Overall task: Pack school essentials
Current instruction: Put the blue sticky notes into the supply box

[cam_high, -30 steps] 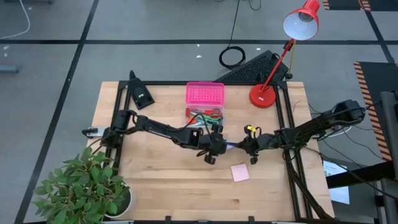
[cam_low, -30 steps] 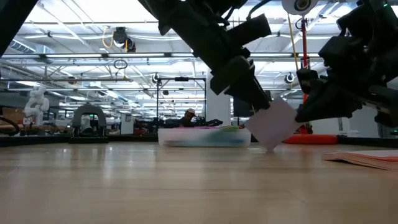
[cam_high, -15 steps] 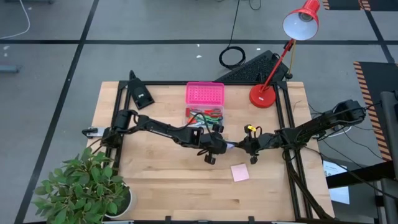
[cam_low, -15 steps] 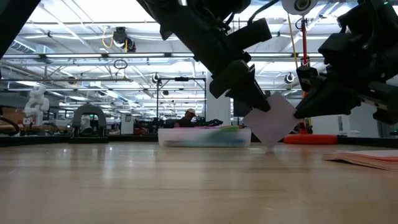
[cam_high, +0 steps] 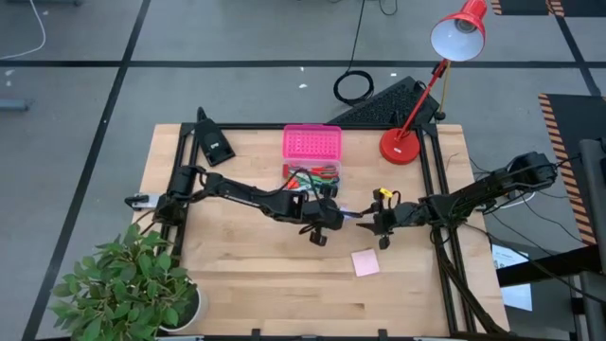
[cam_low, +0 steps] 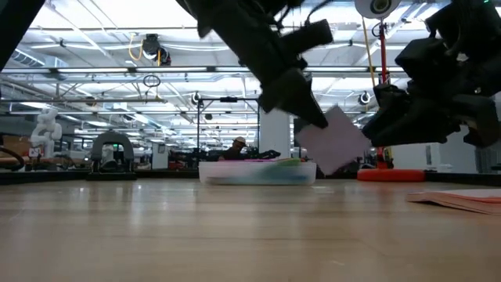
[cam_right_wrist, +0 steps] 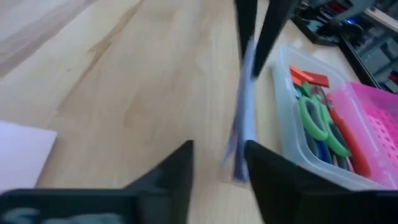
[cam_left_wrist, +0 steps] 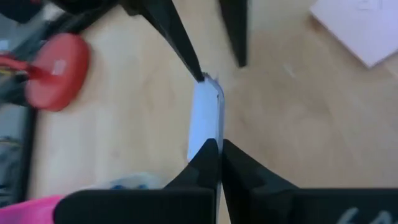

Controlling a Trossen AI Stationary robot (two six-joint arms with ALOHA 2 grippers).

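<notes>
Wood tabletop fills your overhead picture, and both dark arms reach in toward its middle. The left arm stretches from the left edge and ends at the left gripper; the right arm comes in from the right edge and ends at the right gripper, so the two tips nearly meet just in front of the clear plastic box. That box sits behind the centre with its pink lid lying just beyond it, and you can see scissors with green handles and other coloured bits inside it.

Between the grippers you have the blue notepad, thin and pale blue, seen edge-on from both wrist cameras. From the table-level camera the notepad shows as a pale, tilted rectangle, lifted clear of the wood. The left gripper's fingers are pressed together on one edge of the pad, gripping it. The right gripper's fingers stand apart with a clear gap, and the pad lies in line with that gap just ahead of them; you cannot tell from these views whether they touch it.

The pink notepad lies flat on the wood, nearer the front edge, below the right gripper and apart from both arms.

At the back right, the red desk lamp stands with its base on the table corner.
</notes>
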